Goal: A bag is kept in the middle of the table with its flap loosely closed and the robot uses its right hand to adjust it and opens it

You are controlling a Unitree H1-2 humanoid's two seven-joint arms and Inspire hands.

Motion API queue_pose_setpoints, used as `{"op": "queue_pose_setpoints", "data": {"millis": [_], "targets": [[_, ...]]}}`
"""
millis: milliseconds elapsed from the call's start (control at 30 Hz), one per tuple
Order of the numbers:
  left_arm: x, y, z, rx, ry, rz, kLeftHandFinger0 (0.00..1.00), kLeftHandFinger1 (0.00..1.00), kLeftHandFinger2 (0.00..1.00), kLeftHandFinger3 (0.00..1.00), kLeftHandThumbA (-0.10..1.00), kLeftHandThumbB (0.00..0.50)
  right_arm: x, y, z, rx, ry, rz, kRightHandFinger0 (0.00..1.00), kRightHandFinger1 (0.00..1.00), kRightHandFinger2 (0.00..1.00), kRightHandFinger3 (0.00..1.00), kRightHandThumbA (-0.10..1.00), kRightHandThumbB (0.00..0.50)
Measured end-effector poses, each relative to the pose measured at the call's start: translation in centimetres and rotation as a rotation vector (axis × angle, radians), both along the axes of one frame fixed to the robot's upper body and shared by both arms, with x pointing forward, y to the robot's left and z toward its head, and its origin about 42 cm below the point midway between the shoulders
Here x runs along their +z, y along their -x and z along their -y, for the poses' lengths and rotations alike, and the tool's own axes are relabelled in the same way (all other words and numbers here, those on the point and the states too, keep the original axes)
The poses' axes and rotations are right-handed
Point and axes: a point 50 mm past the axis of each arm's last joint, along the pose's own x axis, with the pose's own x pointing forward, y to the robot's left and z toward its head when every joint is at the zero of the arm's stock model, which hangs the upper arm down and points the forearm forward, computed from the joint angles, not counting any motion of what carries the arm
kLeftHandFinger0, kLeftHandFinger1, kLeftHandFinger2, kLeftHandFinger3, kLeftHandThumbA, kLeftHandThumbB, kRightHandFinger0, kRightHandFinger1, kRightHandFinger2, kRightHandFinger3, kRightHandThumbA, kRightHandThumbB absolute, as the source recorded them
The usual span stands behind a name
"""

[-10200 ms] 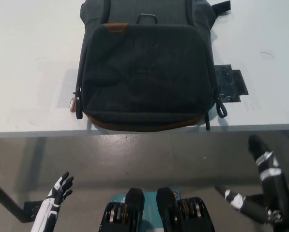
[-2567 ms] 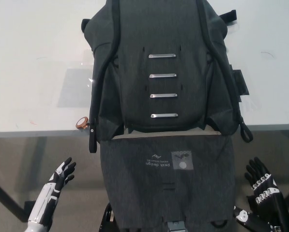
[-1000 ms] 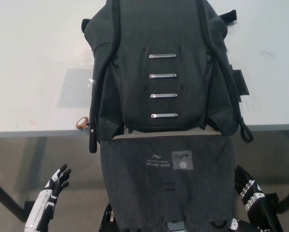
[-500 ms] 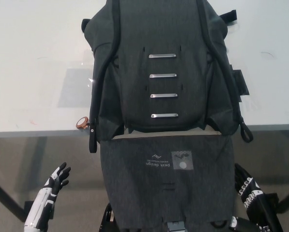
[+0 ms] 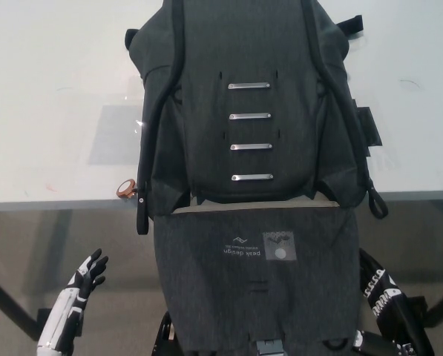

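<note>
White table (image 5: 50, 111) over grey floor (image 5: 117, 245); bag (image 5: 247, 96) lies flap (image 5: 254, 285) hanging open. We see left hand (image 5: 87, 273) and right hand (image 5: 377, 288) spread, empty.

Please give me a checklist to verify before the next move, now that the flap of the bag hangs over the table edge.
1. Flap open: ok. The dark grey fabric backpack has its flap hanging down past the white table edge.
2. Black right robot hand free of the flap: ok, beside it, fingers apart, holding nothing.
3. White left robot hand clear: ok, low at the left, open.
4. Backpack body on the table: ok.
5. Four metal latch bars exposed: ok.
6. Contents inside: cannot tell.
</note>
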Motion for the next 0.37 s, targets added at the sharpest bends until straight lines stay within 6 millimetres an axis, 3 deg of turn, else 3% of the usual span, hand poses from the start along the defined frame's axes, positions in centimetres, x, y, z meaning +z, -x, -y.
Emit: {"op": "queue_pose_setpoints", "data": {"millis": [200, 367], "targets": [[-0.07, 0.09, 0.04, 0.003, 0.005, -0.002, 1.0, 1.0, 1.0, 1.0, 1.0, 0.5, -0.02, 0.07, 0.1, 0.018, 0.01, -0.001, 1.0, 1.0, 1.0, 1.0, 1.0, 0.386], [-0.18, 0.26, 0.02, 0.005, 0.007, -0.006, 1.0, 1.0, 1.0, 1.0, 1.0, 0.5, -0.13, 0.25, -0.13, 0.043, 0.016, -0.005, 1.0, 1.0, 1.0, 1.0, 1.0, 0.37]]}}
